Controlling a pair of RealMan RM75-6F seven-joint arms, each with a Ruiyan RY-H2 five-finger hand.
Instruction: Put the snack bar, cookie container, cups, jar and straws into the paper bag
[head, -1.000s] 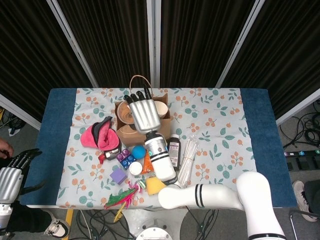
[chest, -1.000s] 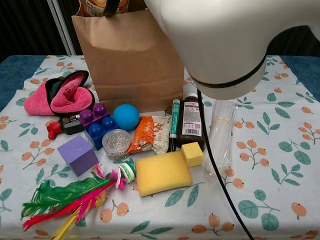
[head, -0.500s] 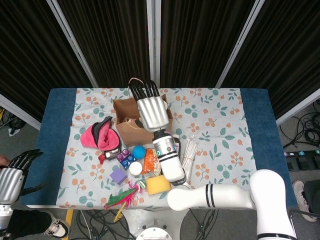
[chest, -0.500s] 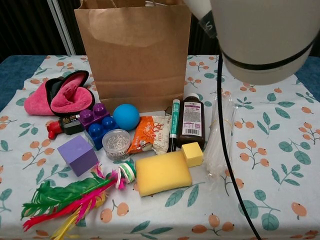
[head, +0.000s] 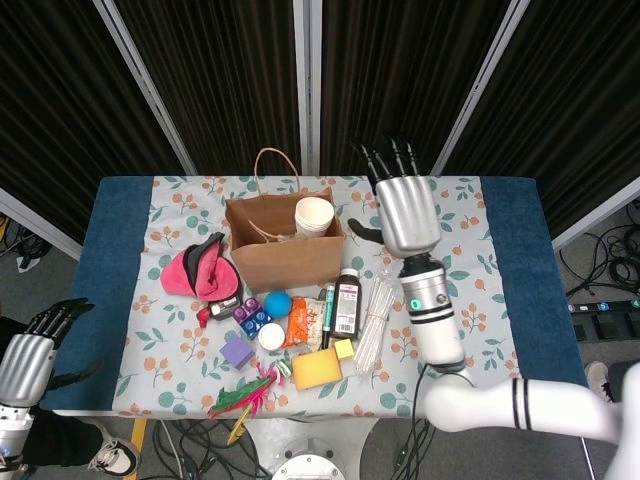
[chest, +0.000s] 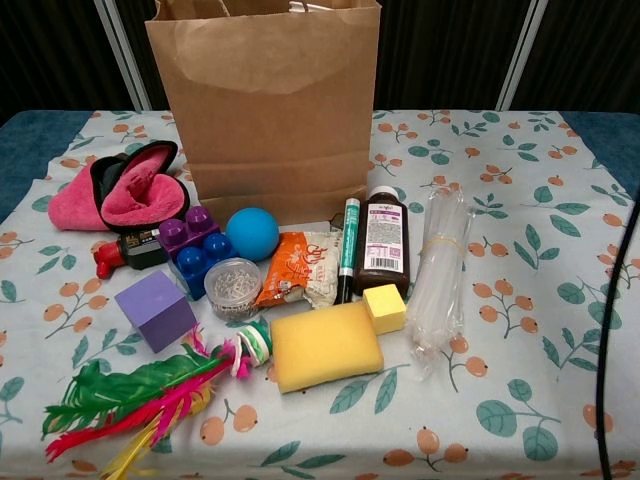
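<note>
The brown paper bag (head: 285, 245) (chest: 268, 110) stands upright at mid-table. A stack of white cups (head: 313, 215) pokes out of its open top. My right hand (head: 407, 210) hovers to the right of the bag, fingers spread and empty. It does not show in the chest view. The clear straws bundle (head: 375, 310) (chest: 438, 275) lies right of the brown bottle. An orange snack bar (head: 298, 322) (chest: 295, 280) and a small clear jar (head: 271, 336) (chest: 232, 287) lie in front of the bag. My left hand (head: 30, 355) hangs off the table's left edge, empty.
In front of the bag lie a brown bottle (chest: 382, 245), green marker (chest: 349, 250), yellow sponge (chest: 325, 345), blue ball (chest: 252, 233), purple blocks (chest: 155, 308), feathers (chest: 140, 395) and a pink cloth (chest: 120, 195). The tablecloth's right side (head: 470, 260) is bare.
My right hand has swung away from above the bag's mouth to the right and higher. The cups now stand uncovered in the bag. The left hand has barely moved.
</note>
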